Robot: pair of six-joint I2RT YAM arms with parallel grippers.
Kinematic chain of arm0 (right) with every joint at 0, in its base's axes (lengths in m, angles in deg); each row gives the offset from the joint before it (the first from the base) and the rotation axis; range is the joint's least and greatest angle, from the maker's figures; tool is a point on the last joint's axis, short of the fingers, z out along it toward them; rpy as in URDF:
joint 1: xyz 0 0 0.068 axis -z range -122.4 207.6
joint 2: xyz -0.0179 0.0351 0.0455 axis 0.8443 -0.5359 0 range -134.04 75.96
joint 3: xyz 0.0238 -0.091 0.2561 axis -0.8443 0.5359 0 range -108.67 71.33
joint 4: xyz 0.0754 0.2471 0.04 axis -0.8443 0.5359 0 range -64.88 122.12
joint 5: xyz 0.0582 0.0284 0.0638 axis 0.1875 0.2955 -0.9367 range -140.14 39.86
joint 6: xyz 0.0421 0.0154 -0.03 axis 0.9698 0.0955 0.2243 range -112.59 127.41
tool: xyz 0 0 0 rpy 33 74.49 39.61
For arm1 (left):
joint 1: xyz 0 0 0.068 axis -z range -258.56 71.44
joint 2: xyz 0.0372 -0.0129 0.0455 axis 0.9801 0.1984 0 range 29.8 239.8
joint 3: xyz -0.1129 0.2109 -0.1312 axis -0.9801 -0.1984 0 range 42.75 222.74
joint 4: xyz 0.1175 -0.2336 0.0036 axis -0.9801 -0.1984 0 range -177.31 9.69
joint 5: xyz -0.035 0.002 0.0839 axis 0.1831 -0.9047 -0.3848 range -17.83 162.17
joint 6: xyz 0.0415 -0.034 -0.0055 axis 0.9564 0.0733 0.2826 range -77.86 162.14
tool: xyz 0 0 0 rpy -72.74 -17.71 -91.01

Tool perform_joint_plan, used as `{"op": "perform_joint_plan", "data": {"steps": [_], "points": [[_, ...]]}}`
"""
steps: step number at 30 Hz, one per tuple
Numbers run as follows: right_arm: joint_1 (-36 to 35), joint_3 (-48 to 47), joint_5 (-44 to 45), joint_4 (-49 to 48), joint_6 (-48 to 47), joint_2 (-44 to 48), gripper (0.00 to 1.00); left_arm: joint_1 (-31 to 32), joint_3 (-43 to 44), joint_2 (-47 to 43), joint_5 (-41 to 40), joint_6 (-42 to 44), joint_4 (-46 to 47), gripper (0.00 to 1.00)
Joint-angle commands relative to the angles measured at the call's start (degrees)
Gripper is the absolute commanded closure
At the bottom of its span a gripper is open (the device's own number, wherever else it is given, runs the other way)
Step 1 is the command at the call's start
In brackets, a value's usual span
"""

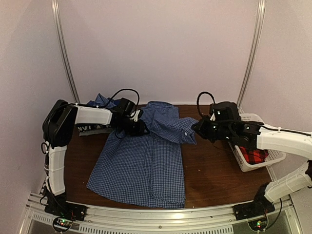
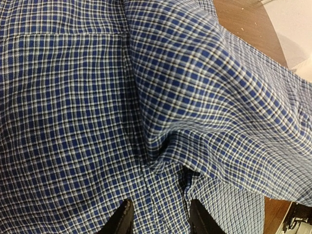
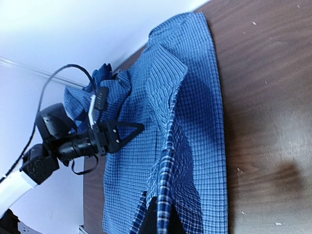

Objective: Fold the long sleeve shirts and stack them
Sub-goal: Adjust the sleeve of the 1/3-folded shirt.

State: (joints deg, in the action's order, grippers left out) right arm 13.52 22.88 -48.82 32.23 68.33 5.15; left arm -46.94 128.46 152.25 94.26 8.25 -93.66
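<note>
Top external, red plaid shirt [image 1: 254,156] in basket [image 1: 245,167]

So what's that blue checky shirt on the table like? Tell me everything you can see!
The blue checked shirt is soft-looking cloth in a fine blue-and-white check. Its body lies mostly flat on the brown table, wide end nearest the arms, far end rumpled. One sleeve crosses to the right, its end held up by the right gripper, which is shut on it. The left gripper sits on the upper part, jaws apart and empty.

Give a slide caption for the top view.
Right gripper pinches a fold of the blue checked shirt; open left gripper sits near its top.
</note>
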Motion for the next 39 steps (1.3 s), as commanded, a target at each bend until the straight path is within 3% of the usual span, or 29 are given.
{"op": "perform_joint_plan", "data": {"steps": [1, 9, 17, 39], "points": [[1.8, -8.3, -0.4, -3.1, -4.7, -5.4, 1.0, 0.9, -1.0, -2.8, -2.1, -0.2, 4.7, 0.6], [5.2, -22.5, -5.2, -5.8, -9.3, -16.8, 1.0, 1.1, -0.9, -2.6, -9.0, 0.7, 5.4, 0.64], [6.0, -34.5, -9.4, -5.8, -11.6, -24.3, 1.0, 1.6, -3.4, -2.9, -7.9, 4.0, 11.4, 0.62], [6.9, -40.3, -11.0, -5.3, -12.8, -28.3, 1.0, 2.4, -0.7, 0.0, -4.0, 11.9, 15.9, 0.61]]}}
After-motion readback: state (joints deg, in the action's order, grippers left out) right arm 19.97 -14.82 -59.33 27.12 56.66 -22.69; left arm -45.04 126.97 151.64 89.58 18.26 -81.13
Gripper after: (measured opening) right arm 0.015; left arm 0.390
